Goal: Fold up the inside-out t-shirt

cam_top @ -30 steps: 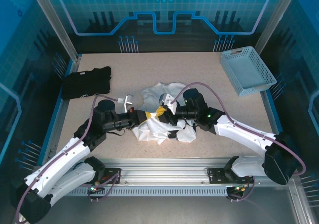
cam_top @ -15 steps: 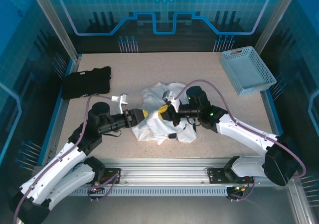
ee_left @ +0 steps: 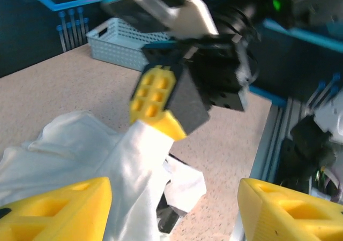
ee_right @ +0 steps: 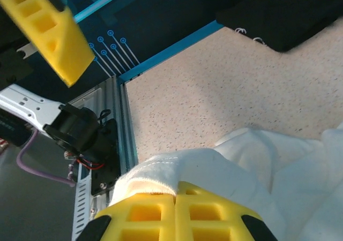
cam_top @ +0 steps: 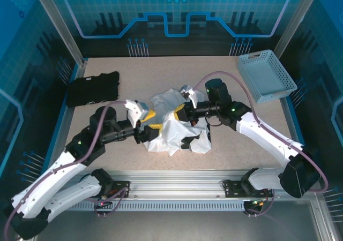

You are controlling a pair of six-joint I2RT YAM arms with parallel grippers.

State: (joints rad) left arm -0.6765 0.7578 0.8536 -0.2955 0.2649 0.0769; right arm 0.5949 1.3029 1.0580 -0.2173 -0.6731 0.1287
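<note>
— What is the left gripper [cam_top: 151, 121] doing?

— Its jaws are standing wide apart and gripping nothing. In the left wrist view its two yellow fingers [ee_left: 59, 209] are sitting at either side, with white cloth lying loose below them. A second ago it was clamped on the t-shirt [cam_top: 171, 131], meeting the other gripper in the middle. It has since let go and is rising.

— And the right gripper [cam_top: 178, 111]?

— It is staying closed on a fold of the t-shirt. In the right wrist view a hemmed edge of the cloth [ee_right: 214, 166] is being pinched between its yellow pads [ee_right: 177, 214]. In the left wrist view the cloth [ee_left: 80, 150] is hanging down from that gripper [ee_left: 158, 99]. Compared with a second ago, it is sitting slightly farther from the near edge and is drawing the cloth up with it.

— Where is the t-shirt lying?

— It is sitting crumpled in the middle of the table [cam_top: 177, 72], between the two grippers, much where it was before.

— Anything else around?

— A black garment [cam_top: 92, 88] is lying folded at the far left, and a pale basket [cam_top: 266, 75] is standing at the far right. Both are sitting well apart from the shirt and are unmoved.
</note>
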